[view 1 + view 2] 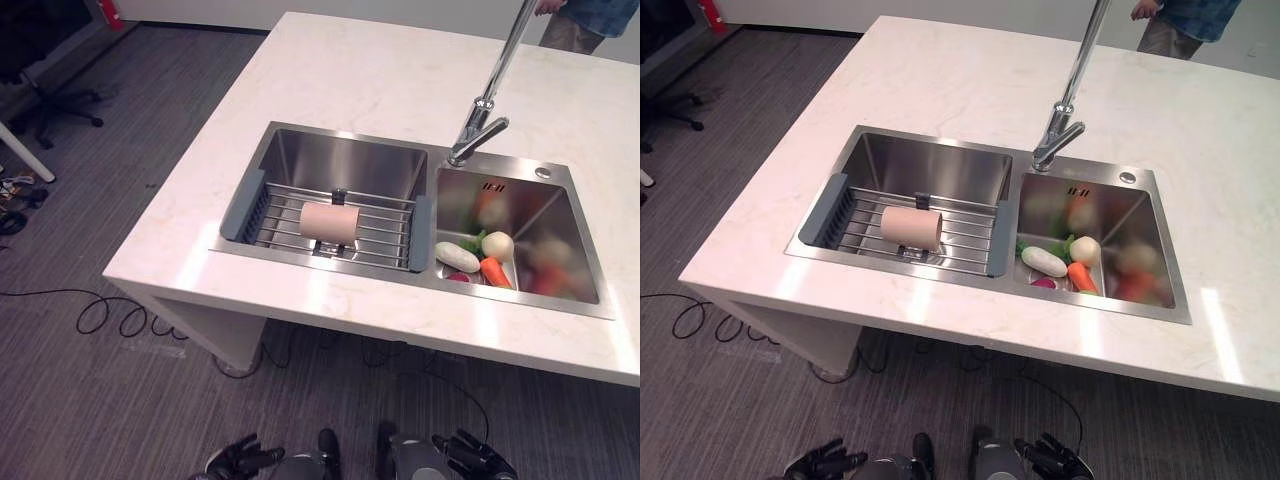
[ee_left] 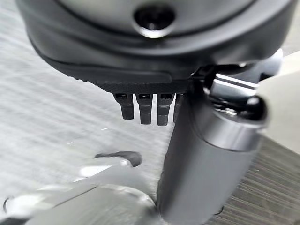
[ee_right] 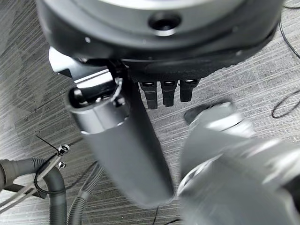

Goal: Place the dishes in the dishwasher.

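A pale pink cup (image 1: 328, 222) is seen lying on its side on the wire rack (image 1: 385, 233) over the left sink basin, likely light, rigid and slippery, best gripped around its body, while the left hand (image 1: 240, 459) and right hand (image 1: 478, 455) hang low, relaxed and empty.

**Colours and patterns at the sink**

Beyond the dark hands (image 1: 245, 458), the counter (image 1: 340, 70) is cream with faint veining. The steel sink (image 1: 345, 160) holds a grey-ended rack (image 1: 300, 225) with a pink cup (image 1: 328, 223); the carrot (image 1: 495, 271) is orange. The floor (image 1: 150, 110) is grey, striped.
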You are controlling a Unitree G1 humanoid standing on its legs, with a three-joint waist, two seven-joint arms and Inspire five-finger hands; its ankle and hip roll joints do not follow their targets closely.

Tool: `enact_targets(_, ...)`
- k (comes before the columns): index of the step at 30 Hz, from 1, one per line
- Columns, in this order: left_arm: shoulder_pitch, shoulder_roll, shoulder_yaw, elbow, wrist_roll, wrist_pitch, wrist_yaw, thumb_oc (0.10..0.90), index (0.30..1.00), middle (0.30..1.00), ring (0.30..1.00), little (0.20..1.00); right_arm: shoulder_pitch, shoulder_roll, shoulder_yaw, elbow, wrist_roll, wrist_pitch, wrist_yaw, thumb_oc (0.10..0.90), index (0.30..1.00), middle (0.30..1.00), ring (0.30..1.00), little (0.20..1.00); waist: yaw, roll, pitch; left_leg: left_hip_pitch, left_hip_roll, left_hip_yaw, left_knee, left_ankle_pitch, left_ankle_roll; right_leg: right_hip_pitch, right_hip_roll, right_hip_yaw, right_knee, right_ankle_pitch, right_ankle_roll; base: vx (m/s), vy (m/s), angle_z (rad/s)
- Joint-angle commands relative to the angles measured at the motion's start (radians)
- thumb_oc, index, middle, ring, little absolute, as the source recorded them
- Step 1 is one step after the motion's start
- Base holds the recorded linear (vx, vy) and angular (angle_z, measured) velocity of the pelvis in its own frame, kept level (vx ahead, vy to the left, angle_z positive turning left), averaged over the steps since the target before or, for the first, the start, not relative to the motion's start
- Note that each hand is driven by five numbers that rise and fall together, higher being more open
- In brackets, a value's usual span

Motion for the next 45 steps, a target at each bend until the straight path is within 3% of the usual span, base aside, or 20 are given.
enact_targets(1,-0.02,-0.023,-0.004,0.001,0.034,-0.012,-0.038,0.8,0.9,0.9,0.9,0.9,0.01,-0.062,-0.015,-0.012,0.027,-0.025,0.013,0.8,0.9,0.9,0.9,0.9,0.0,0.036,-0.036,-0.06,0.096,-0.013,0.064,-0.109,-0.11,-0.054,0.028,-0.009,0.099,-0.124,0.025,0.03,-0.035,-0.06)
enact_targets(15,0.004,-0.024,0.034,0.011,-0.025,-0.061,-0.036,0.8,0.9,0.9,0.9,0.9,0.018,-0.053,-0.008,0.0,0.026,-0.039,0.029,0.8,0.9,0.9,0.9,0.9,0.001,0.048,-0.046,-0.036,0.108,-0.017,0.064,-0.128,-0.119,-0.014,0.033,-0.033,0.099,-0.162,0.01,0.03,-0.034,0.01)
enact_targets(18,0.008,-0.023,0.058,-0.002,-0.117,-0.118,-0.015,0.8,0.9,0.9,0.9,0.9,0.019,-0.054,-0.007,-0.009,0.033,-0.035,0.024,0.8,0.9,0.9,0.9,0.9,0.0,0.05,-0.041,-0.026,0.105,-0.026,0.064,-0.131,-0.121,0.001,0.039,-0.03,0.099,-0.176,0.005,0.04,-0.054,0.05)
enact_targets(21,0.022,-0.003,0.136,-0.067,-0.342,-0.217,-0.011,0.8,0.9,0.9,0.9,0.9,0.031,-0.074,-0.029,-0.021,0.048,-0.025,0.026,0.8,0.9,0.9,0.9,0.9,0.006,0.059,-0.038,-0.027,0.102,-0.034,0.064,-0.129,-0.131,0.004,0.037,-0.033,0.099,-0.187,0.001,0.03,-0.042,0.09)
enact_targets(24,0.037,0.022,0.198,-0.138,-0.391,-0.291,0.018,0.8,0.9,0.9,0.9,0.9,0.041,-0.09,-0.055,-0.017,0.042,-0.022,0.029,0.8,0.9,0.9,0.9,0.9,0.018,0.065,-0.036,-0.03,0.099,-0.039,0.064,-0.127,-0.135,0.002,0.028,-0.043,0.099,-0.189,0.002,0.02,-0.02,0.11)
enact_targets(27,0.064,0.073,0.279,-0.251,-0.438,-0.433,0.066,0.8,0.9,0.9,0.9,0.9,0.059,-0.113,-0.091,0.005,0.062,-0.03,0.045,0.8,0.9,0.9,0.9,0.9,0.039,0.078,-0.038,-0.033,0.092,-0.049,0.064,-0.123,-0.143,0.003,0.012,-0.06,0.099,-0.197,0.003,0.05,-0.013,0.06)
enact_targets(30,0.089,0.185,0.401,-0.361,-0.388,-0.534,0.153,0.8,0.9,0.9,0.9,0.9,0.075,-0.127,-0.115,0.017,0.078,-0.046,0.066,0.8,0.9,0.9,0.9,0.9,0.062,0.093,-0.045,-0.04,0.087,-0.058,0.064,-0.118,-0.15,0.0,-0.007,-0.075,0.099,-0.201,0.011,0.07,0.005,0.07)
enact_targets(31,0.091,0.198,0.414,-0.368,-0.379,-0.546,0.168,0.8,0.9,0.9,0.9,0.9,0.076,-0.127,-0.116,0.019,0.078,-0.049,0.069,0.8,0.9,0.9,0.9,0.9,0.064,0.094,-0.046,-0.041,0.087,-0.059,0.064,-0.117,-0.151,-0.001,-0.01,-0.077,0.099,-0.2,0.012,0.1,0.001,0.08)
enact_targets(33,0.096,0.321,0.517,-0.451,-0.239,-0.573,0.26,0.8,0.9,0.9,0.9,0.9,0.08,-0.121,-0.104,0.018,0.097,-0.057,0.069,0.8,0.9,0.9,0.9,0.9,0.082,0.106,-0.057,-0.052,0.086,-0.069,0.064,-0.113,-0.154,-0.004,-0.021,-0.085,0.099,-0.204,0.017,0.09,-0.008,0.1)
enact_targets(37,0.079,0.472,0.584,-0.489,-0.211,-0.563,0.242,0.8,0.9,0.9,0.9,0.9,0.079,-0.118,-0.081,0.013,0.08,-0.056,0.067,0.8,0.9,0.9,0.9,0.9,0.084,0.115,-0.066,-0.055,0.087,-0.072,0.064,-0.112,-0.154,-0.007,-0.021,-0.084,0.099,-0.205,0.017,0.06,-0.012,0.04)
enact_targets(38,0.051,0.649,0.643,-0.512,-0.207,-0.546,0.181,0.8,0.9,0.9,0.9,0.9,0.078,-0.117,-0.044,-0.005,0.09,-0.062,0.047,0.8,0.9,0.9,0.9,0.9,0.083,0.126,-0.074,-0.053,0.088,-0.068,0.064,-0.112,-0.153,-0.008,-0.021,-0.081,0.099,-0.202,0.019,0.08,-0.022,0.07)
enact_targets(39,0.048,0.667,0.648,-0.513,-0.216,-0.534,0.169,0.8,0.9,0.9,0.9,0.9,0.078,-0.117,-0.041,-0.007,0.094,-0.061,0.045,0.8,0.9,0.9,0.9,0.9,0.083,0.126,-0.075,-0.053,0.088,-0.067,0.064,-0.112,-0.153,-0.007,-0.021,-0.081,0.099,-0.202,0.02,0.1,-0.033,0.07)
enact_targets(40,0.024,0.747,0.665,-0.53,-0.253,-0.491,0.108,0.8,0.9,0.9,0.9,0.9,0.077,-0.121,-0.029,-0.015,0.115,-0.057,0.04,0.8,0.9,0.9,0.9,0.9,0.081,0.131,-0.079,-0.051,0.088,-0.065,0.064,-0.113,-0.153,-0.006,-0.021,-0.08,0.099,-0.201,0.021,0.05,-0.022,0.04)
enact_targets(43,-0.048,0.878,0.664,-0.576,-0.364,-0.441,-0.045,0.8,0.9,0.9,0.9,0.9,0.073,-0.132,-0.008,-0.029,0.133,-0.044,0.035,0.8,0.9,0.9,0.9,0.9,0.073,0.139,-0.086,-0.047,0.085,-0.06,0.064,-0.114,-0.154,-0.005,-0.018,-0.073,0.099,-0.201,0.024,0.06,-0.021,0.03)
enact_targets(45,-0.189,0.986,0.584,-0.658,-0.426,-0.366,-0.158,0.8,0.9,0.9,0.9,0.9,0.06,-0.141,0.016,-0.036,0.124,-0.021,0.023,0.8,0.9,0.9,0.9,0.9,0.055,0.148,-0.094,-0.04,0.082,-0.053,0.064,-0.116,-0.157,-0.004,-0.015,-0.059,0.099,-0.197,0.03,0.1,-0.02,0.07)
